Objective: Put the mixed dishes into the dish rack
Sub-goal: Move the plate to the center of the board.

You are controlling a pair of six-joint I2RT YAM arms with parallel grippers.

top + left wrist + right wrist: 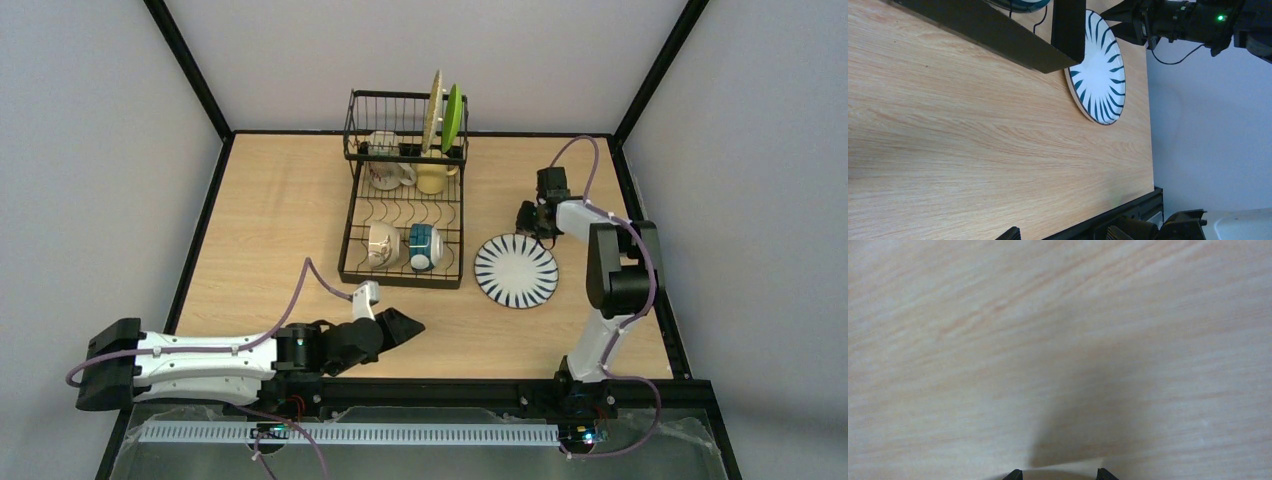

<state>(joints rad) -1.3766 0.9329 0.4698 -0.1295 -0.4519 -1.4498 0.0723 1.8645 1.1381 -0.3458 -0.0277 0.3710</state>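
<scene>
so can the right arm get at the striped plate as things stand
Likely yes: the right gripper hangs open just past the striped plate, nothing between them, though the plate lies flat.

Striped plate [1098, 85] partly behind a finger [1068, 30], right end effector [1059, 475] cropped at bottom edge

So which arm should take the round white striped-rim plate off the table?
Right. The right gripper, open, hangs beside the round white plate with striped rim; the left gripper hovers nearer the front.

The black dish rack [405, 213] holds the cream mug [381, 245], blue mug [424, 247], white mug [386, 173], yellow mug [432, 179], and upright tan plate [435, 108] and green plate [454, 118]. The striped plate [516, 270] lies flat just beside it.
</scene>
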